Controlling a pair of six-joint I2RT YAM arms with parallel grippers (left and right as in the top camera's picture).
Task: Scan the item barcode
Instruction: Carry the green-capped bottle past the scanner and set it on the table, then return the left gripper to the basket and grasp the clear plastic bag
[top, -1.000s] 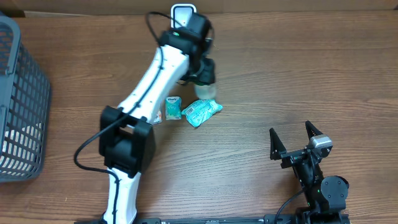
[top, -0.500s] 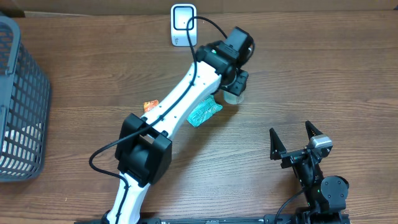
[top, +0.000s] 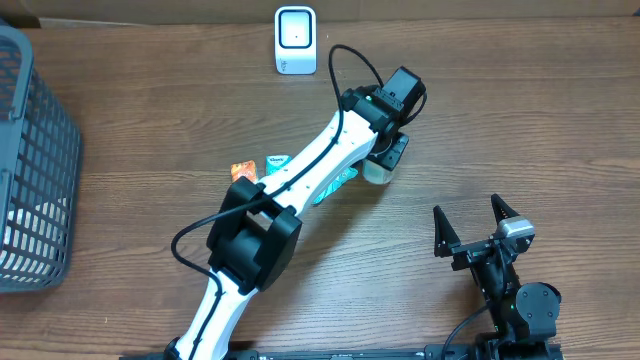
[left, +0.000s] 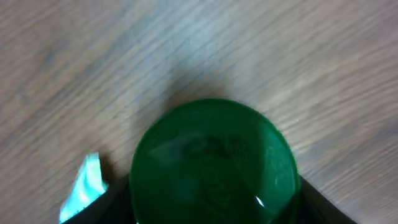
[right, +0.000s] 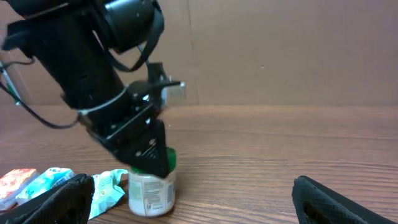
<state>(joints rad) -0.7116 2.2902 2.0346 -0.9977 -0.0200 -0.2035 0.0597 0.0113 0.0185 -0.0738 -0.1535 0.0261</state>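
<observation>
No legible text; label print on the jar (right: 149, 194) and packets (right: 46, 182) too blurred.

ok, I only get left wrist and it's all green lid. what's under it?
Observer: A small white labelled jar, upright. The left arm has its jaws clamped around the lid.
Operator: where's the scanner?
Observer: The white scanner stands at the far edge of the table, well apart from the jar.
Operator: right arm?
Observer: The right arm sits at the near edge, jaws wide open and empty.
</observation>
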